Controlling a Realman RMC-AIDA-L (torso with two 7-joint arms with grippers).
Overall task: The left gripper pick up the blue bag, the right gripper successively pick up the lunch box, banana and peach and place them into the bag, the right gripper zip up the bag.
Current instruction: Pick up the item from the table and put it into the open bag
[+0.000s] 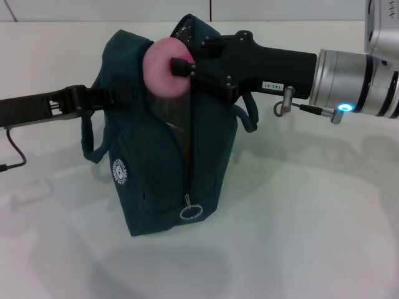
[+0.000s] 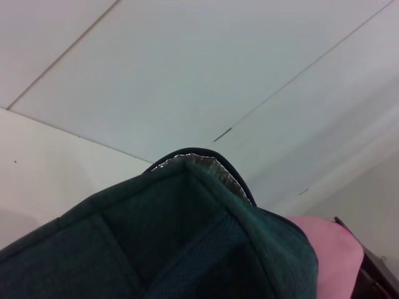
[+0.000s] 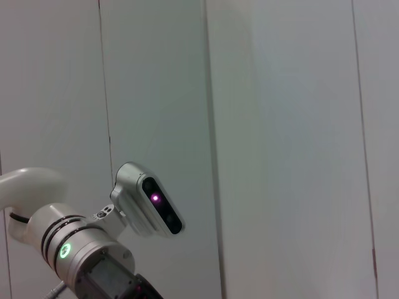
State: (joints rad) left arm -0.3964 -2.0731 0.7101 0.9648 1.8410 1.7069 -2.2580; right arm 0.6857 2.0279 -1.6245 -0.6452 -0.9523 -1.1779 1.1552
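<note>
We see the blue bag standing upright near the middle of a plain white worktop, its zipper open down the side that faces us and the ring pull hanging near the bottom of that track. Our left gripper reaches in from the worktop's left edge and is pressed together on the bag's upper left side, at the handle, steadying it. Our right gripper comes in level from the right edge, letting go of the peach between its fingers, right at the top of the open mouth; the fruit looks partly past the opening, touching or nearly touching the fabric. The left wrist view shows the bag's silver-lined rim with the pink fruit just beside it. We cannot see the lunch box or banana; they may already be inside, hidden by the bag walls. We judge this to be the last placing step: the peach is being released into the mouth, before the right gripper goes down to the ring pull to close the zipper.
</note>
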